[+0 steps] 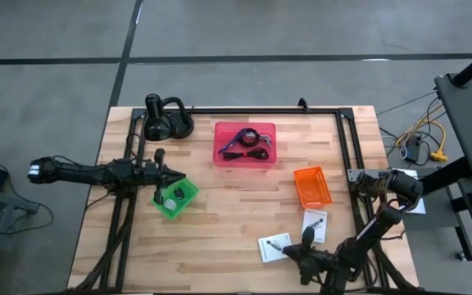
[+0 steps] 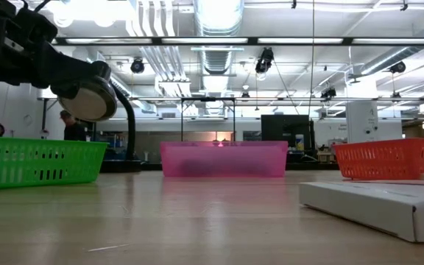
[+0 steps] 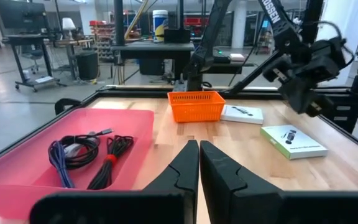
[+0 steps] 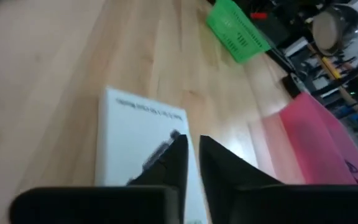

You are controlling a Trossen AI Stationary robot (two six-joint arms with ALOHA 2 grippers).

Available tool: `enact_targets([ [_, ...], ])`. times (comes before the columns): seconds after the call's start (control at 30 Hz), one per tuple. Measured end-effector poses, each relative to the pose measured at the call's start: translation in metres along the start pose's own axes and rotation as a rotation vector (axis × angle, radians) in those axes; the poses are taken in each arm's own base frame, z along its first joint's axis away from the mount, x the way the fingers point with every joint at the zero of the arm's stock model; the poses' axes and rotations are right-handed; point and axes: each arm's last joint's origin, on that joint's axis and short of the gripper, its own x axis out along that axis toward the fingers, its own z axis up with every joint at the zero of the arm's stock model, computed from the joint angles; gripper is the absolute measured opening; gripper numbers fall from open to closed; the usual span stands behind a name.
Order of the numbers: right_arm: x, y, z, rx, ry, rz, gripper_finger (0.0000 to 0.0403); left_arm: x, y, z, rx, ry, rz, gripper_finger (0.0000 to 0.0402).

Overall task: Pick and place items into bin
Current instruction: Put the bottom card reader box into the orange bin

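Observation:
Two flat white packets lie on the table near its front edge: one, the other. My right gripper hangs just above them, its fingers almost together over the nearer packet, with nothing between them. The pink bin at the table's far middle holds a purple cable and a black coiled cable. A small dark piece lies in the green bin. My left gripper waits shut and level beside the green bin at the left.
An orange bin stands right of centre, between the pink bin and the packets. A black gooseneck lamp sits at the far left corner. A dark frame rail runs along the table's right and far sides. Bare wood lies in the middle.

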Motion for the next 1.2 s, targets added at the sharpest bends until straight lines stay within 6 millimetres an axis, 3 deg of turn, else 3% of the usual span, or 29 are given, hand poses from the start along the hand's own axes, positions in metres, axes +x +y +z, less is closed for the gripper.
enact_targets([
  [0.2, 0.001, 0.003, 0.036, 0.01, 0.003, 0.137, 0.0118, 0.0, 0.0, -0.001, 0.003, 0.006, 0.0, 0.0],
  [0.4, 0.0, -0.006, 0.06, -0.033, 0.045, 0.124, 0.0213, 0.0, 0.0, -0.001, 0.003, 0.009, 0.0, 0.0],
  [0.63, -0.007, -0.013, 0.08, 0.089, 0.095, 0.113, 0.0271, 0.0, 0.0, -0.001, -0.003, 0.011, 0.0, 0.0],
  [0.97, 0.001, -0.028, 0.073, 0.202, 0.245, 0.072, 0.0367, 0.0, 0.0, -0.002, -0.003, 0.015, 0.0, 0.0],
  [1.2, 0.029, -0.041, 0.075, 0.222, 0.428, 0.267, 0.0383, 0.002, 0.0, -0.005, 0.002, 0.046, 0.0, 0.0],
])
